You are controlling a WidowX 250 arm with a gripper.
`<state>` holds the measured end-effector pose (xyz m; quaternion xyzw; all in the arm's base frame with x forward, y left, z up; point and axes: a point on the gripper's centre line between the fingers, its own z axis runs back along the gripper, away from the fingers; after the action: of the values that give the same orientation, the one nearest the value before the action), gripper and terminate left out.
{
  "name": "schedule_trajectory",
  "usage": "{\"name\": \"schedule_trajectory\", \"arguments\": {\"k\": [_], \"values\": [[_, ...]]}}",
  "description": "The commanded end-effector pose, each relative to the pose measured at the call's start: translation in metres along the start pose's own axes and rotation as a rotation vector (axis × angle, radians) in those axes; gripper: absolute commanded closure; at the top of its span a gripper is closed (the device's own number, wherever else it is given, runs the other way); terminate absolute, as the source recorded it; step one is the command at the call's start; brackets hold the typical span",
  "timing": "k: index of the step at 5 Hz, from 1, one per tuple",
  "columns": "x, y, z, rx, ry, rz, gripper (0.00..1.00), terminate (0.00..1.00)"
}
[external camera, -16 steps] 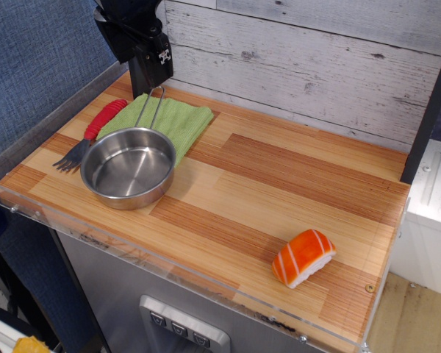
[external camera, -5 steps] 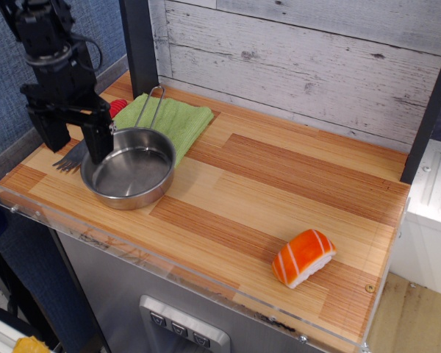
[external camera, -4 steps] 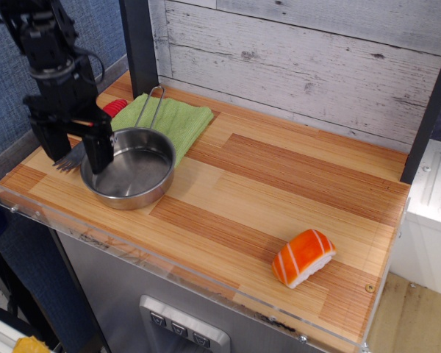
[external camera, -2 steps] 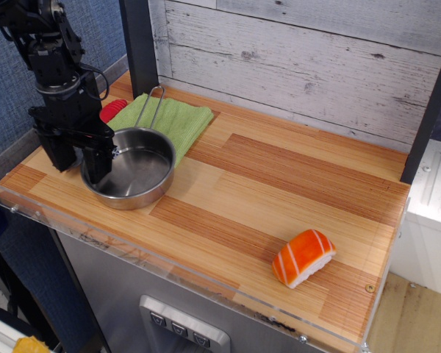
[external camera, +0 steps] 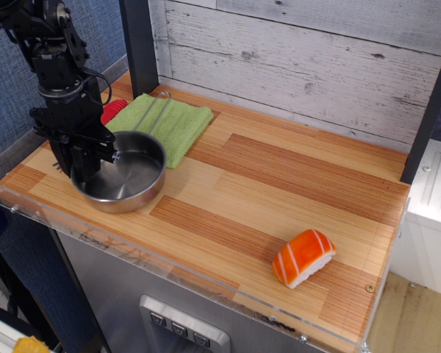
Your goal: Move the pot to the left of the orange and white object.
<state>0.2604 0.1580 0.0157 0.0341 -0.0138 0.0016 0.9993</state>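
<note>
The pot (external camera: 125, 176), a shallow shiny steel pan, is at the table's front left, its thin wire handle (external camera: 151, 112) lying blurred over the green cloth. My gripper (external camera: 84, 163) comes down from the upper left and is shut on the pot's left rim, one finger inside and one outside. The orange and white object (external camera: 303, 257), a small toy salmon nigiri, lies far to the right near the front edge, well apart from the pot and the gripper.
A green cloth (external camera: 178, 123) lies behind the pot. The red handle of a fork (external camera: 112, 112) shows behind the gripper. A black post (external camera: 138, 44) stands at the back left. A wooden plank wall (external camera: 301, 66) backs the table, and a clear lip (external camera: 132, 254) edges its front.
My gripper has come from the back post to the pot's left rim, lowered and shut on it. The pot has shifted a little left and toward the front.
</note>
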Motion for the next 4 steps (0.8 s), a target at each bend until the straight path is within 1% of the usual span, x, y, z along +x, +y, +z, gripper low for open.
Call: {"name": "schedule_trajectory", "arguments": {"k": [1,2,3,4], "values": [[0.004,0.004,0.019,0.026,-0.067,-0.02,1.0,0.0],[0.004,0.01,0.027,0.02,-0.08,-0.06,1.0,0.0],[0.009,0.015,0.041,0.008,-0.113,-0.101,1.0,0.0],[0.017,0.011,0.063,0.019,-0.163,-0.157,1.0,0.0]]}}
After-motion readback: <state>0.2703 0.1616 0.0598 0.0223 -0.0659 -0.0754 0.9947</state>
